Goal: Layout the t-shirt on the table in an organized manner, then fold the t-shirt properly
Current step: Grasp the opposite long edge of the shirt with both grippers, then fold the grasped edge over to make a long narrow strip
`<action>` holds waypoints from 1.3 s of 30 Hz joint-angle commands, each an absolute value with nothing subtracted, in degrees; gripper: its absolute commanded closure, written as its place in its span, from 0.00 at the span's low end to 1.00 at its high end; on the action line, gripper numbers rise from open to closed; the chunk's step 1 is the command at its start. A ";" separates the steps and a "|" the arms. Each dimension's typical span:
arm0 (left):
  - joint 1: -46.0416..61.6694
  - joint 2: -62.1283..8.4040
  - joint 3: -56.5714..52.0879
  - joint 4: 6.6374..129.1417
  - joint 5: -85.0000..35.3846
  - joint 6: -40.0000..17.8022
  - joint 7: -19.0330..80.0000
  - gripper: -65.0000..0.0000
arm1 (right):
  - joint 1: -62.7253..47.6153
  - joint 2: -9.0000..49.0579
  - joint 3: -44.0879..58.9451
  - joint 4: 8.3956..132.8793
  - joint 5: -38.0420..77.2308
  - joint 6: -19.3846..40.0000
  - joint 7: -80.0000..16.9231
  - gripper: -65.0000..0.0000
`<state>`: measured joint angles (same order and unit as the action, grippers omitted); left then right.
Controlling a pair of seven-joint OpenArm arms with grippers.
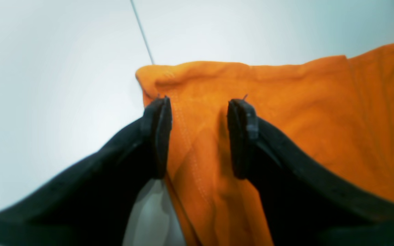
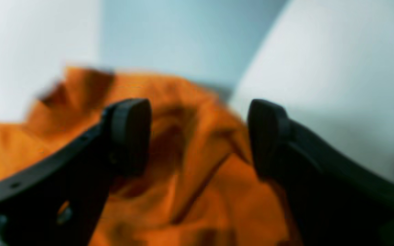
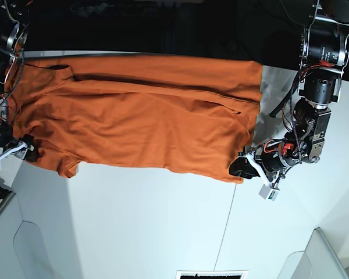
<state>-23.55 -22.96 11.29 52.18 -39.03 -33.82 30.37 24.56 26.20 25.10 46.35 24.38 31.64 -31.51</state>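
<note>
- Orange shirt [image 3: 139, 116] spread flat across the white bench [image 3: 139, 226], long axis running side to side in the base view, mostly smoothed with a few soft wrinkles.
- Sleeve end over on that view's left, hem end on its right.
- Thin dark seam [image 1: 142, 32] in the bench running under the shirt's hem corner.
- Left tool [image 1: 200, 136] parked right at the near hem corner, pads [image 1: 241, 136] spread apart and straddling a strip of the hem. Not pinching; cloth sits loose between them.
- Right tool [image 2: 200, 136] by the sleeve at the other end, jaws spread wide, hovering over bunched orange fabric. Nothing clamped there either.
- Right wrist view pretty blurry, so can't tell whether those pads touch the cloth.
</note>
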 commanded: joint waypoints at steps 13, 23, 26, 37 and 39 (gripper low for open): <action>-25.08 -25.50 11.00 53.06 -38.57 -37.23 31.77 1.00 | 26.46 26.59 23.99 49.74 24.45 32.77 -31.46 1.00; -23.66 -33.17 11.03 64.86 -57.69 -40.00 47.92 1.00 | 23.83 27.27 24.03 61.28 25.85 32.82 -39.20 1.00; -21.08 -36.95 11.03 71.50 -62.19 -40.00 51.96 1.00 | 20.45 29.02 24.03 65.80 29.93 32.84 -41.76 1.00; -8.93 -46.57 11.03 90.98 -65.12 -40.00 54.46 1.00 | 4.86 36.56 24.03 78.02 37.54 32.84 -43.55 1.00; -7.38 -46.72 11.03 91.57 -65.12 -40.00 54.85 1.00 | 2.28 36.69 24.18 80.16 37.54 32.82 -43.55 1.00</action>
<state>-6.20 -45.56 11.66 90.70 -64.12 -39.68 55.72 1.37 35.20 23.64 79.24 36.51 32.67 -44.69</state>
